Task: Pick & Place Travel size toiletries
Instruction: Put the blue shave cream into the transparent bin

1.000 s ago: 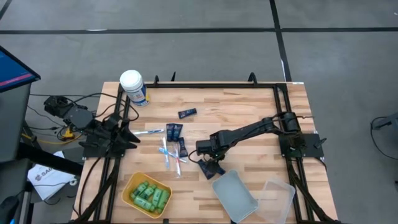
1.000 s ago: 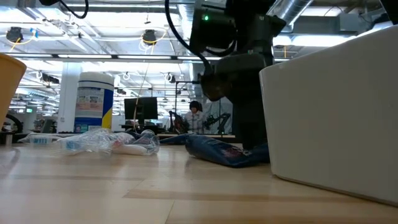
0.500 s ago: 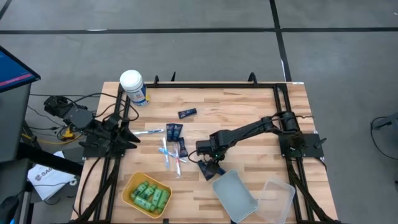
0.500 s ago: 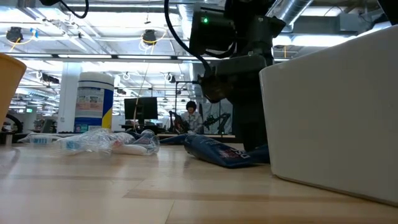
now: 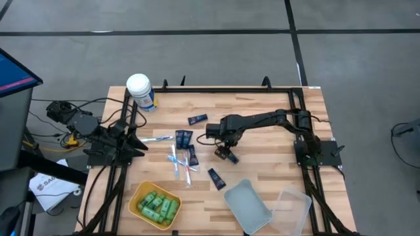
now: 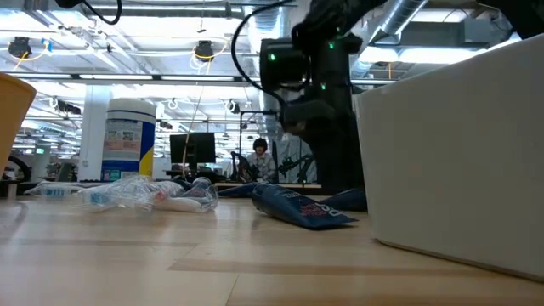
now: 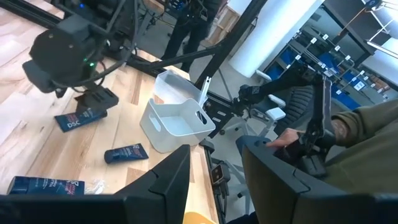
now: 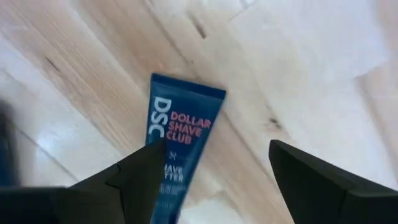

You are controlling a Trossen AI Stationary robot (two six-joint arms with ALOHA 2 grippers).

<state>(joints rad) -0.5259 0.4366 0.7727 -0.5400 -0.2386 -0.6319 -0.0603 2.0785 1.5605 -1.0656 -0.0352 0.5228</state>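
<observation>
Right gripper [image 5: 226, 155] hovers with fingers apart above a navy tube [image 8: 176, 144] mid-bench; left gripper [image 7: 214, 180], fingers also apart, waits at the bench's left edge.

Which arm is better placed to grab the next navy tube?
Right. The right gripper hangs open over mid-table, with a navy tube lying flat right below its fingers. The left gripper sits parked at the table's left edge.

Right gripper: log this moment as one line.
right gripper: open, over navy tube | tube flat on table | left gripper: part shut, parked at left edge
</observation>
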